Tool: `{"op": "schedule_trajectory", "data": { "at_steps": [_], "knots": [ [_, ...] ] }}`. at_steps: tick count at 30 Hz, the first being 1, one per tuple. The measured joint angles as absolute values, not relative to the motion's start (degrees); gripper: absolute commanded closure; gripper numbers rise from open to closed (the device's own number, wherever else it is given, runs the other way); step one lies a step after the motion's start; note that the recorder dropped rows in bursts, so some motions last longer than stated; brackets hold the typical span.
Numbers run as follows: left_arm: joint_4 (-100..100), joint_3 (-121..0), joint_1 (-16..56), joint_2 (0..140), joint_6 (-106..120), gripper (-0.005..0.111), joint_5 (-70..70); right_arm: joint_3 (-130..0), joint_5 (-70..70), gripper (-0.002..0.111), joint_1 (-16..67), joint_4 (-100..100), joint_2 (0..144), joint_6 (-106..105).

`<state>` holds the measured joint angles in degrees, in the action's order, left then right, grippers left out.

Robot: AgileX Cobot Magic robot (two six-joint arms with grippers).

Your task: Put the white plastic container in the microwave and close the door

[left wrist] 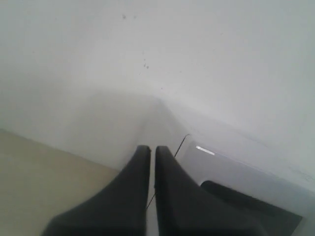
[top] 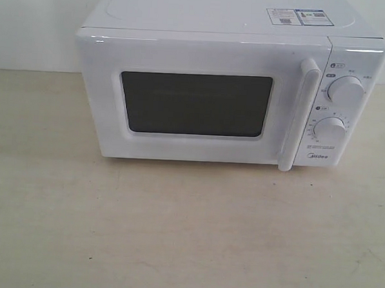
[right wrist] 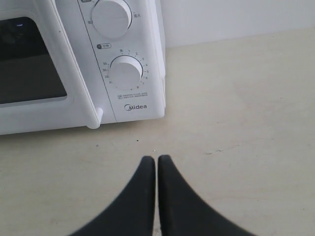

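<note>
The white microwave (top: pixel 227 94) stands on the beige table with its door (top: pixel 194 102) shut; the long white handle (top: pixel 298 114) is on the door's right side. The white plastic container is out of view in every frame. My left gripper (left wrist: pixel 149 148) is shut and empty, pointing toward the microwave's upper left corner (left wrist: pixel 216 162), with the white wall behind. My right gripper (right wrist: pixel 156 158) is shut and empty above the table, a short way in front of the microwave's knob panel (right wrist: pixel 125 73). Neither arm shows in the exterior view.
Two round knobs (top: pixel 346 89) (top: pixel 330 130) sit on the microwave's right panel, and stickers (top: pixel 299 17) lie on its top. The beige table (top: pixel 188 234) stretches in front of the microwave. A white wall (top: pixel 31 19) stands behind.
</note>
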<state>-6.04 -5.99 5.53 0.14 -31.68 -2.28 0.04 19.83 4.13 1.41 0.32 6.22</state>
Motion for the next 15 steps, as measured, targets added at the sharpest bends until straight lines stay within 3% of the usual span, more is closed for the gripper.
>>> {"op": "schedule_trajectory", "data": {
  "at_steps": [9,15],
  "knots": [
    [-6.5,-0.2,1.5,0.1,-35.0,0.102,-0.7,0.0,19.8,0.108,4.1,1.4,0.3,6.2],
    [-7.9,-0.2,1.4,0.1,-34.2,0.102,-17.1,0.0,19.8,0.108,4.1,1.4,0.3,6.2]
  ]
}}
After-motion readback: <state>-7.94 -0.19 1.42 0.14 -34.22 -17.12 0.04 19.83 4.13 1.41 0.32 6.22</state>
